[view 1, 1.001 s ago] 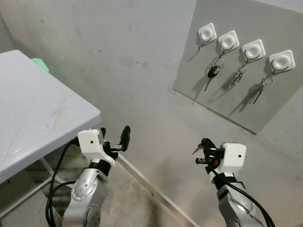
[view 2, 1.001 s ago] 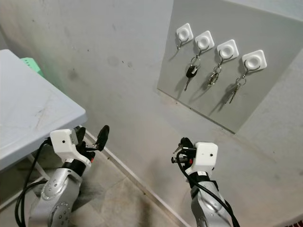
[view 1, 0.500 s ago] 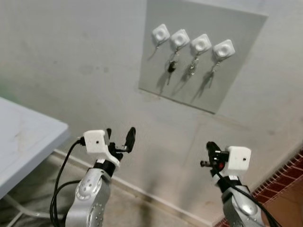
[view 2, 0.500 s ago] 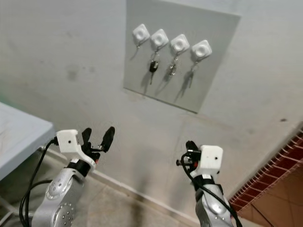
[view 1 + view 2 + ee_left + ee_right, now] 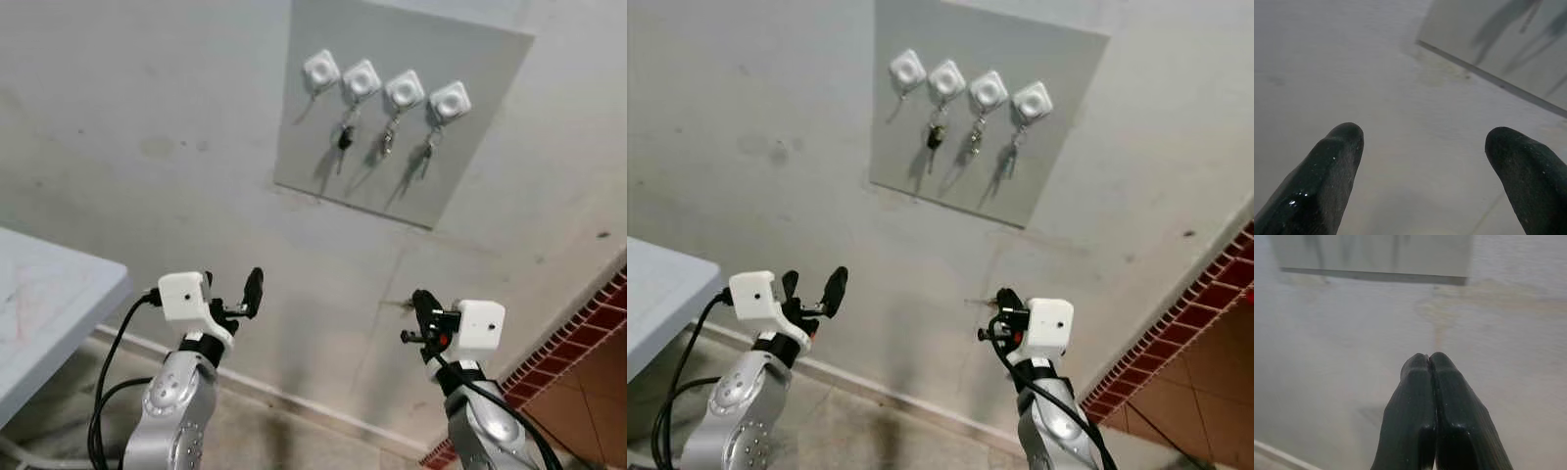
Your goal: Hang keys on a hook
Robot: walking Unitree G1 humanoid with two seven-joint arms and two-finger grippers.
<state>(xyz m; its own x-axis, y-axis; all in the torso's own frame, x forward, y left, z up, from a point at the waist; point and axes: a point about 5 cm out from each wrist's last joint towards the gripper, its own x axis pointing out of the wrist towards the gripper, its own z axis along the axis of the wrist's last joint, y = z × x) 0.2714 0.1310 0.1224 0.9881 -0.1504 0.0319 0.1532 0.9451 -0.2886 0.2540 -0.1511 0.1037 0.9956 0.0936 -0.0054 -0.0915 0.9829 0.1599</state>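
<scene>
1. Head views: I face a grey wall panel (image 5: 460, 147) carrying four white hooks; the leftmost hook (image 5: 320, 70) is bare, and keys (image 5: 342, 137) dangle from the other three. My left claw (image 5: 233, 297) is raised, fingers spread and empty. My right claw (image 5: 997, 315) is raised lower right, a small metal piece (image 5: 980, 300), possibly a key, poking out beside its tips. A counter (image 5: 39, 313) edges in at left.
2. Left wrist: both fingers (image 5: 1327, 181) stand wide apart before the wall.
3. Right wrist: fingers (image 5: 1410, 421) pressed together; whether they pinch anything, I cannot tell.
</scene>
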